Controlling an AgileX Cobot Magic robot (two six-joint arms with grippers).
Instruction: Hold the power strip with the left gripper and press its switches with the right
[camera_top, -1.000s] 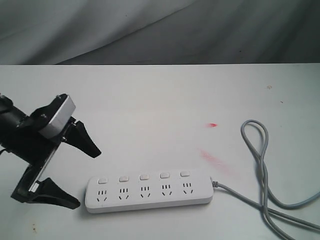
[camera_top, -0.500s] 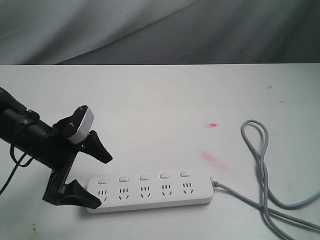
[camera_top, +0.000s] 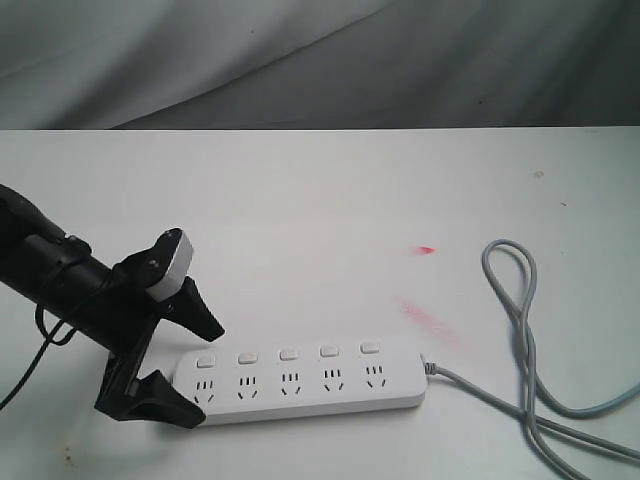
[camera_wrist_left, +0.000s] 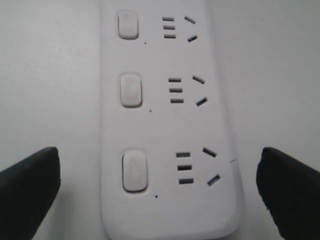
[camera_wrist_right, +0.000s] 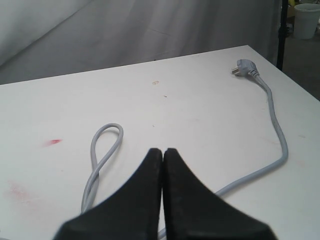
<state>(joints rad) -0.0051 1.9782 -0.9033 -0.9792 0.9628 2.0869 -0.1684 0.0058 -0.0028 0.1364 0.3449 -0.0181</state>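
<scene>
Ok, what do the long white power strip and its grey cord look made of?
The long white power strip looks like smooth moulded plastic: rounded edges, faint sheen. Its grey cord seems rubber or PVC sheathed, matte, bending in loose loops.

The white tabletop (camera_top: 320, 200) carries a small red spot (camera_top: 426, 250), a fainter pink smear (camera_top: 428, 320) near it, and a tiny brownish speck (camera_top: 538, 174) toward its far right edge. A creased grey cloth backdrop (camera_top: 300, 60) hangs behind the table. In the right wrist view, a white cup-like container (camera_wrist_right: 306, 20) stands beyond the table corner, beside a black upright pole (camera_wrist_right: 283, 30).
</scene>
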